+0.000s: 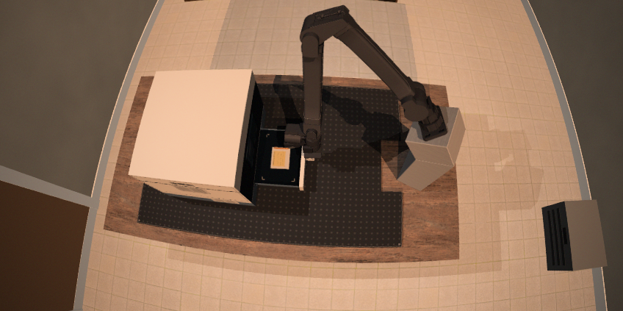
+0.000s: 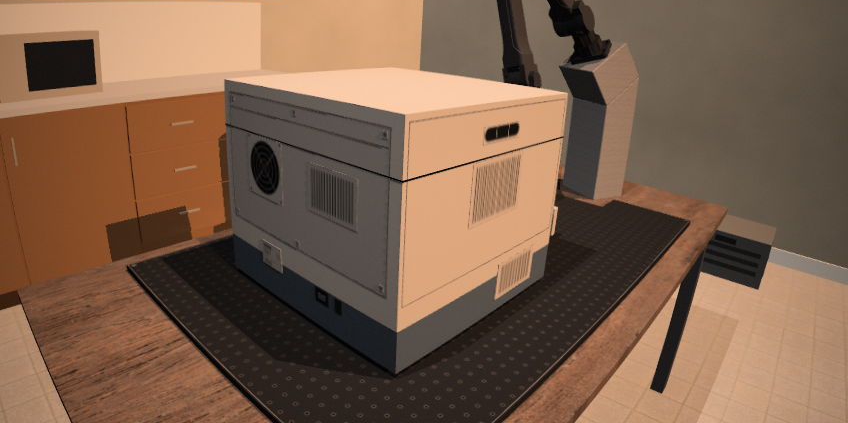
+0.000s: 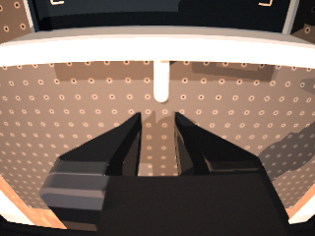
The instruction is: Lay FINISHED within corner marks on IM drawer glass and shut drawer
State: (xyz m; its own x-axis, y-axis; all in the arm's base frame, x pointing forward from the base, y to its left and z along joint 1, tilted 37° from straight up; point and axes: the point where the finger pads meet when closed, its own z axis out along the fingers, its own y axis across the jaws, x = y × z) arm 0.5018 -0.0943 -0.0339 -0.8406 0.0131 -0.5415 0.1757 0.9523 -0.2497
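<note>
The gel imager IM (image 1: 196, 124) (image 2: 476, 91) stands upright with its drawer pulled out; from behind, the exterior view hides the drawer. The cassette FINISHED (image 1: 280, 157), pale with an orange-yellow face, lies on the drawer's dark glass (image 1: 283, 176). It looks about centred and lengthwise among the corner marks; the arm hides one mark. It is outside the wrist view. The white drawer front (image 1: 302, 174) (image 3: 98, 49) has a bar handle (image 3: 161, 84) at its middle. My gripper (image 3: 157, 119) is partly open and empty. In the wrist view its fingertips point towards the handle, with a visible gap before it.
The arm's grey pedestal (image 1: 430, 152) (image 2: 601, 145) stands at the table's right end in the top view. A dark dotted mat (image 1: 350, 220) (image 2: 297, 389) (image 3: 98, 118) lies under the imager and drawer on the wooden table (image 1: 430, 229) (image 2: 77, 329). The upper arm links rise above the mat.
</note>
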